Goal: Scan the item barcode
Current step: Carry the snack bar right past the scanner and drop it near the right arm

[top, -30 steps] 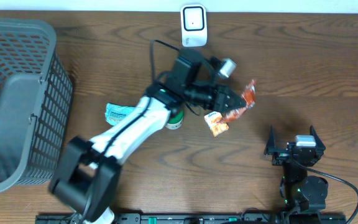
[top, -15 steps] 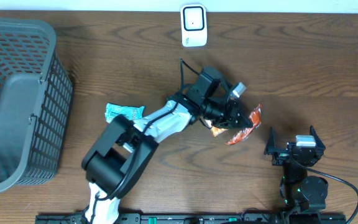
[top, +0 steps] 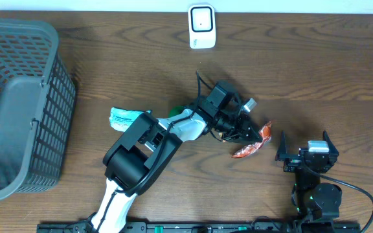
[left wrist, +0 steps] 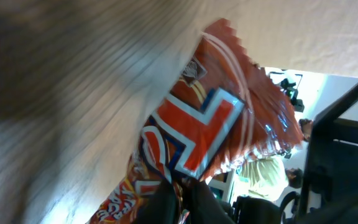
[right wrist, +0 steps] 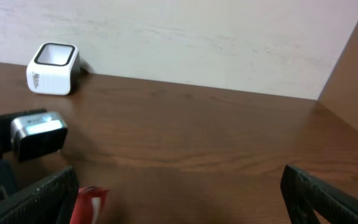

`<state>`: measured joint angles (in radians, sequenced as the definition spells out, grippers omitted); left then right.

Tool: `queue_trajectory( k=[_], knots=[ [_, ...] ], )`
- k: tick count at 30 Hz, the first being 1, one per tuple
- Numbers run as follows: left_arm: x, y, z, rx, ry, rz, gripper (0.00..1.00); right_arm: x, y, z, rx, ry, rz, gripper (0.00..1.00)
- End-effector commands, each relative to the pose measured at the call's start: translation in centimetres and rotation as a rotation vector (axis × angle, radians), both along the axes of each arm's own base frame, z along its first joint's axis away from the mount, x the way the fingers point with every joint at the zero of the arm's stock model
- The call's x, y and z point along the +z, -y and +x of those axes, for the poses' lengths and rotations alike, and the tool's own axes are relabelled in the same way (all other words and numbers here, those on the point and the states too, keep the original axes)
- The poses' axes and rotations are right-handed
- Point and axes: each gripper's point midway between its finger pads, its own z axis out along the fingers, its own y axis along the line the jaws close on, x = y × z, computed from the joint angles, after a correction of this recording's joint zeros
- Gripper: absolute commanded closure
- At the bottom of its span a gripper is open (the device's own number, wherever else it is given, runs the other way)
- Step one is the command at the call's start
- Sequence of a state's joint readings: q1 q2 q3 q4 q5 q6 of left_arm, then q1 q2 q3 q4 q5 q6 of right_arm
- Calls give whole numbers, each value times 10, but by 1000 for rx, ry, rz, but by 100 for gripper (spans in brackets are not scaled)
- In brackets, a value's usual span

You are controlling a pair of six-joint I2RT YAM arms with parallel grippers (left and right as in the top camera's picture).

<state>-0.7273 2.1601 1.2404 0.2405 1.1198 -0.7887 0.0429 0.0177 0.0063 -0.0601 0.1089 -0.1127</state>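
Observation:
The item is a red snack packet (top: 252, 148) with blue and white print, right of the table's middle. My left gripper (top: 250, 132) is shut on the packet's edge. In the left wrist view the packet (left wrist: 211, 122) fills the centre, tilted close over the wood, with the dark fingers (left wrist: 168, 204) pinching its lower edge. No barcode shows on it. The white scanner (top: 201, 26) stands at the far edge, also seen as the scanner (right wrist: 53, 60) in the right wrist view. My right gripper (top: 306, 155) rests open near the front right; the right gripper (right wrist: 185, 205) holds nothing, and the packet's red corner (right wrist: 89, 203) shows beside its left finger.
A large grey mesh basket (top: 18, 103) fills the left side. A teal packet (top: 127, 118) and a green item (top: 176, 107) lie beside the left arm. The left wrist's silver camera (right wrist: 39, 134) sits close in front of the right gripper.
The left arm has swung the red packet down and to the right, away from the scanner and toward the right gripper. The right arm has not moved.

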Motion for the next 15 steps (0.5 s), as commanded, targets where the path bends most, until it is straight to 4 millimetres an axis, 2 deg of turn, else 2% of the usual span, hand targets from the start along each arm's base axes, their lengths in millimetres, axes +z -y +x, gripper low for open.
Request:
queue_trajectory(
  k=[1,6,8,9,10,12,13,14,15],
  knots=[
    [-1,-1,10,25,16,0,86,-1,4,0,-19,-1,10,1],
    [-8,-9,31,102,47,36,83,-1,4,0,-19,-1,10,1],
    [-9,-14,40,130,57,44,75,-1,4,0,-19,-1,10,1],
    [-10,-16,45,144,60,49,69,-1,4,0,-19,-1,10,1],
    [-10,-20,50,157,61,49,54,-1,4,0,-19,-1,10,1],
    [-9,-23,56,167,72,45,40,-1,4,0,-19,-1,10,1],
    [-7,-24,59,168,90,35,26,-1,4,0,-19,-1,10,1],
    [-5,-25,62,167,116,22,19,-1,4,0,-19,-1,10,1],
    [-1,-25,65,170,146,10,18,-1,4,0,-19,-1,10,1]
  ],
)
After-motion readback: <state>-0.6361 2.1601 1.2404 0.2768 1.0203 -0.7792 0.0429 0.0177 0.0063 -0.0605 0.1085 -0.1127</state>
